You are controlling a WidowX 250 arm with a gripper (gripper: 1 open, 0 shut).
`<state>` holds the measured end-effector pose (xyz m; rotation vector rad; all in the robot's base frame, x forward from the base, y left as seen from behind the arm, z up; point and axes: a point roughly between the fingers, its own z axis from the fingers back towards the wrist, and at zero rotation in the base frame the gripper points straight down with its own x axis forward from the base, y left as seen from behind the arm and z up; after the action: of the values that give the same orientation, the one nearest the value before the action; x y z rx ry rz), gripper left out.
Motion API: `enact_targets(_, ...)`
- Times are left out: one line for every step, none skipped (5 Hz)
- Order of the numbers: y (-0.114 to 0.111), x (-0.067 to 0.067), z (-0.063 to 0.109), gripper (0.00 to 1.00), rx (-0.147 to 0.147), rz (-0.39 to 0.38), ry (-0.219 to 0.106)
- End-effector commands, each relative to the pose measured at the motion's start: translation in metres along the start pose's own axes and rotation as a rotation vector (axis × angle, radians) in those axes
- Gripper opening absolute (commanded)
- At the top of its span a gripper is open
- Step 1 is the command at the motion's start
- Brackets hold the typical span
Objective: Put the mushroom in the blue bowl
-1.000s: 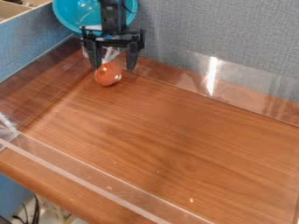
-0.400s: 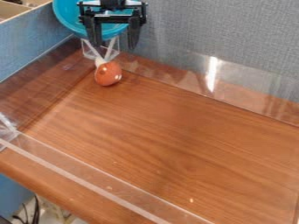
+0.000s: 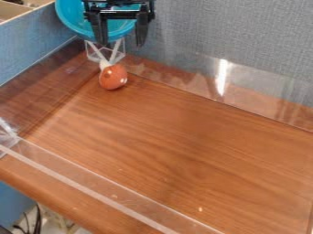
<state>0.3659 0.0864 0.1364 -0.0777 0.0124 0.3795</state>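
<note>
The mushroom [image 3: 113, 79], with an orange-red cap and a pale stem pointing up and back, lies on the wooden table [image 3: 184, 146] near the back left corner. My gripper [image 3: 119, 38] hangs above it with the jaws open and empty, clear of the cap. The blue bowl [image 3: 71, 14] is at the back left, behind and left of the gripper, partly hidden by it and cut off by the top edge of the view.
A grey-blue fabric wall [image 3: 232, 32] runs along the back. A blue panel [image 3: 25, 46] stands on the left. Clear acrylic strips [image 3: 73, 183] edge the table at the front and sides.
The gripper has risen from around the mushroom to well above it, still open. The mushroom stays on the table in about the same place.
</note>
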Motion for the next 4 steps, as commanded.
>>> enact_targets(-0.0097,0.0038,0.0325,1.0,-0.014,-0.013,-0.105)
enact_targets(-0.0113,0.0067,0.0303,1.0,-0.014,-0.006,-0.107)
enact_targets(-0.0133,0.0097,0.0284,1.0,-0.015,0.0,-0.109)
enact_targets(-0.0156,0.0128,0.025,1.0,-0.015,0.005,-0.107)
